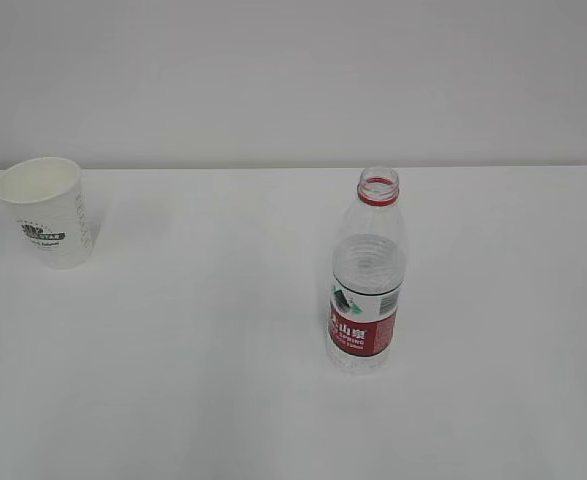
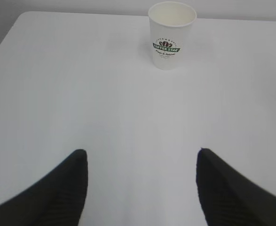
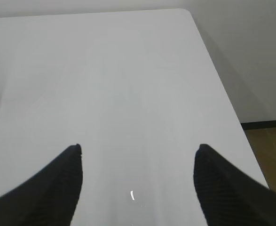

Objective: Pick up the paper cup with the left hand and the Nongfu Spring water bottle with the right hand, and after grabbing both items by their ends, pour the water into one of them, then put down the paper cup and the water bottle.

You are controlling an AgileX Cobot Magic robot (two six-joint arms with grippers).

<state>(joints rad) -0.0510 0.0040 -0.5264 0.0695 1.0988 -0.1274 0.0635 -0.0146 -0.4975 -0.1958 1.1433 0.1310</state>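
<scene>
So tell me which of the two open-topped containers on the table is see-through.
The Nongfu Spring water bottle: clear ribbed plastic, red neck ring, no cap, red label. The paper cup, far left, is opaque white and much shorter.

Paper, clear plastic and a smooth white tabletop.
The cup (image 1: 45, 210) at upper left looks like matt white paper with printed marks; the bottle (image 1: 366, 275) is clear ribbed plastic with a glossy label. The table (image 1: 193, 350) is smooth with a faint sheen. The ridged black fingers (image 2: 58, 193) look matt.
</scene>
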